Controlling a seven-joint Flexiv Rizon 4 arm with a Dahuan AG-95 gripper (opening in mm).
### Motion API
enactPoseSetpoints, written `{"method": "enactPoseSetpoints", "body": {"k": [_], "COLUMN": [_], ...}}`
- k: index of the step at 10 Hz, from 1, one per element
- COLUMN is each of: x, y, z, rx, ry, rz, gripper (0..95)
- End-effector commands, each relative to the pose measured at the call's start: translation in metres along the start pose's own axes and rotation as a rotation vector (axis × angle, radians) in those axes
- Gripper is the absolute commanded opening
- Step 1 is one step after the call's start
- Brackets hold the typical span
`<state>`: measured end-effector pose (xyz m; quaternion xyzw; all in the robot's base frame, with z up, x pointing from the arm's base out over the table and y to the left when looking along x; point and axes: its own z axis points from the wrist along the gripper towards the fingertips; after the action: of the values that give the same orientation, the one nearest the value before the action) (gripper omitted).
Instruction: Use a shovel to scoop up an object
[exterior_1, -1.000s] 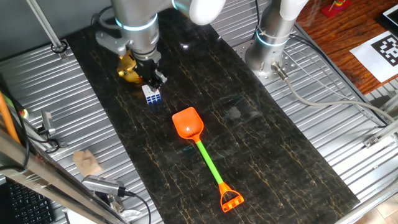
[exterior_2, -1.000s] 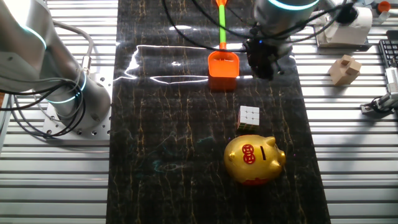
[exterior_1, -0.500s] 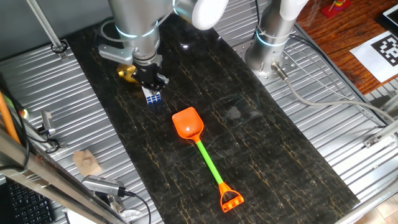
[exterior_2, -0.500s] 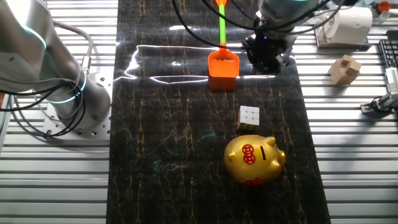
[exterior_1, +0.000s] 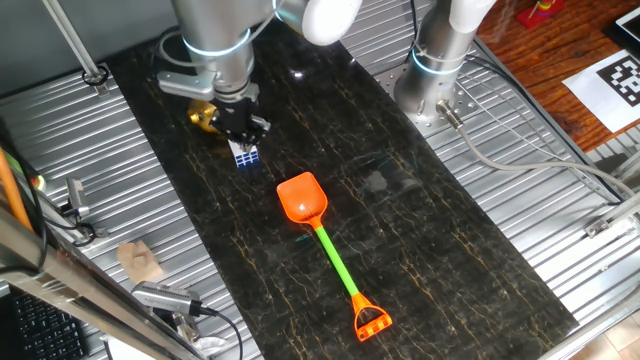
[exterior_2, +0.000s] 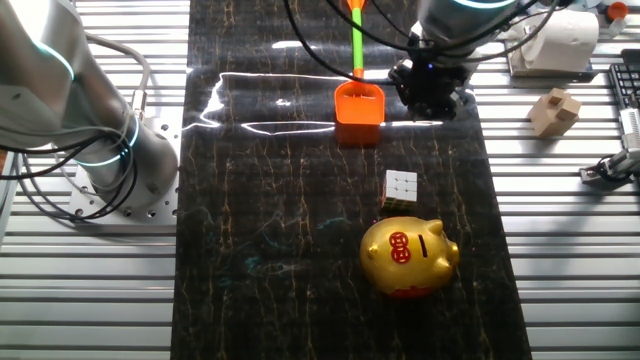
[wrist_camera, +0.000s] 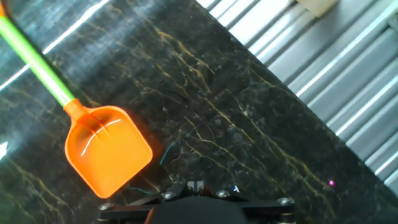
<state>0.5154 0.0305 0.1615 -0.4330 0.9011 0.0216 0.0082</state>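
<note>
The shovel lies flat on the dark mat, with its orange blade (exterior_1: 302, 197) toward the cube and its green shaft running to the orange loop handle (exterior_1: 371, 322). Its blade also shows in the other fixed view (exterior_2: 359, 104) and the hand view (wrist_camera: 107, 149). The small white and blue cube (exterior_1: 245, 154) sits on the mat a short way from the blade, also seen in the other fixed view (exterior_2: 400, 187). My gripper (exterior_1: 243, 128) hangs above the mat beside the blade (exterior_2: 428, 95), jaws together and empty (wrist_camera: 196, 185).
A gold piggy bank (exterior_2: 408, 256) stands just beyond the cube, partly hidden by the arm (exterior_1: 205, 117). A wooden block (exterior_2: 555, 110) lies on the metal slats beside the mat. A second arm's base (exterior_1: 435, 70) stands at the mat's far edge.
My gripper has turned a little and shifted slightly over the mat. The shovel, cube and piggy bank have not moved.
</note>
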Motion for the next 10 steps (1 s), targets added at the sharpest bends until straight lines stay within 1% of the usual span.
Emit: {"method": "enactPoseSetpoints", "body": {"k": [1, 2, 5, 6, 7, 8, 9, 10], "x": [0.000, 0.000, 0.000, 0.000, 0.000, 0.000, -0.003, -0.011], "y": [-0.001, -0.001, -0.001, -0.001, -0.001, -0.001, 0.007, 0.027], "z": [0.001, 0.001, 0.001, 0.001, 0.001, 0.001, 0.004, 0.009], "rx": [0.012, 0.012, 0.019, 0.017, 0.012, 0.011, 0.013, 0.025], "ry": [0.002, 0.002, 0.015, 0.013, 0.012, 0.012, 0.007, 0.008], "rz": [-0.083, -0.087, -0.163, -0.205, -0.267, -0.299, -0.322, -0.333], "gripper": [0.0, 0.0, 0.0, 0.0, 0.0, 0.0, 0.0, 0.0]}}
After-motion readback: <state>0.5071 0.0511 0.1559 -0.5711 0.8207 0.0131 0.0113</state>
